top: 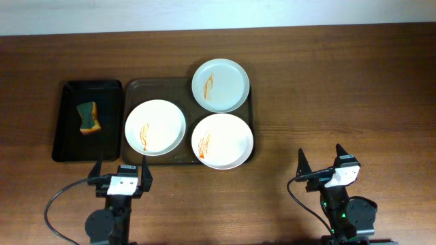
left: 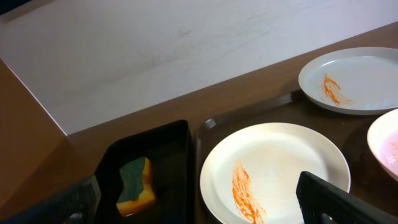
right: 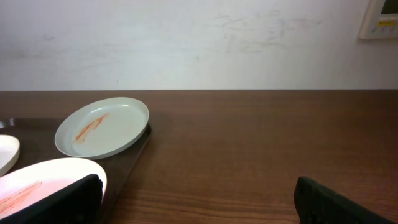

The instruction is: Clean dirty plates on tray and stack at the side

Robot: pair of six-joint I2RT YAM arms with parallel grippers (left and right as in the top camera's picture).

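Three plates with orange smears lie on a dark brown tray (top: pixel 157 84): a white one at the left (top: pixel 155 127), a white one at the front right (top: pixel 222 140), and a pale green one at the back right (top: pixel 220 84). A green and yellow sponge (top: pixel 88 118) lies in a black tray (top: pixel 68 102) to the left. My left gripper (top: pixel 120 171) is open and empty, in front of the trays. My right gripper (top: pixel 321 162) is open and empty over bare table, right of the plates. The left wrist view shows the sponge (left: pixel 137 184) and the left plate (left: pixel 273 171).
The wooden table extends to the right of the brown tray (right: pixel 134 155). A white wall runs along the table's far edge. The pale green plate (right: pixel 102 127) and the front white plate (right: pixel 43 180) show in the right wrist view.
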